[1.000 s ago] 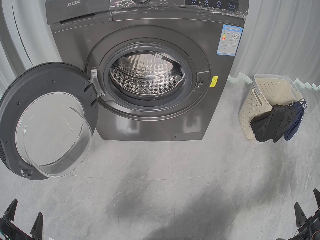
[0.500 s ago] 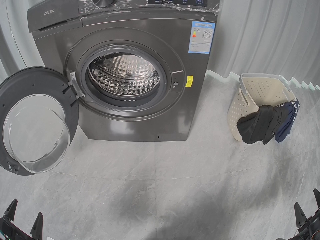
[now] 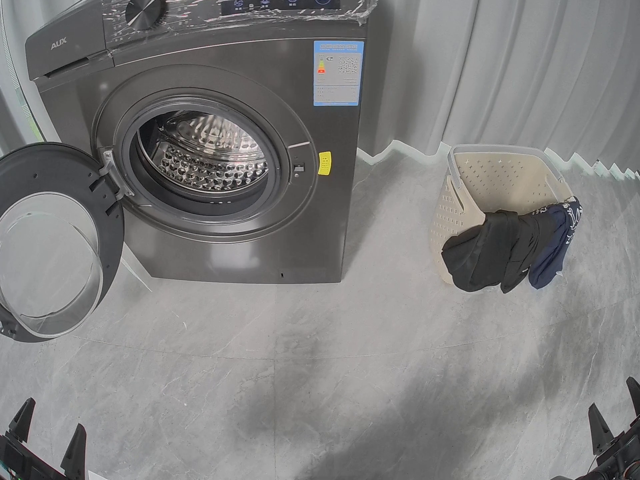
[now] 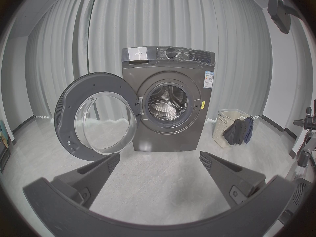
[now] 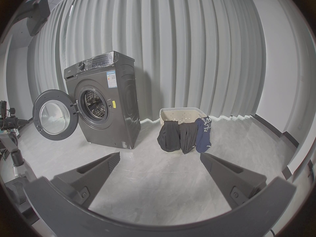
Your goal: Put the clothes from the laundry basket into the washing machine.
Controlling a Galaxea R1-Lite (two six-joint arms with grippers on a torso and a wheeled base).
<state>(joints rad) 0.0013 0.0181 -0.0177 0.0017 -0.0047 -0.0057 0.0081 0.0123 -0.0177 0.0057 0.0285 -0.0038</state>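
Note:
A grey washing machine (image 3: 200, 135) stands at the back left with its round door (image 3: 50, 241) swung wide open and a bare steel drum (image 3: 203, 155). A cream laundry basket (image 3: 493, 181) stands on the floor to the machine's right. Black clothes (image 3: 483, 251) and a dark blue garment (image 3: 553, 251) hang over its front rim. My left gripper (image 3: 48, 435) sits low at the near left, open and holding nothing. My right gripper (image 3: 617, 418) sits low at the near right, open too. Both are far from the basket (image 5: 182, 114) and the machine (image 4: 168, 99).
Grey curtains (image 3: 520, 61) hang behind the machine and basket. A wide stretch of grey tiled floor (image 3: 320, 368) lies between me and both. The open door juts out over the floor at the left.
The whole head view has shifted: machine and basket now sit further left in the picture, so the camera has turned right. Both grippers keep their places.

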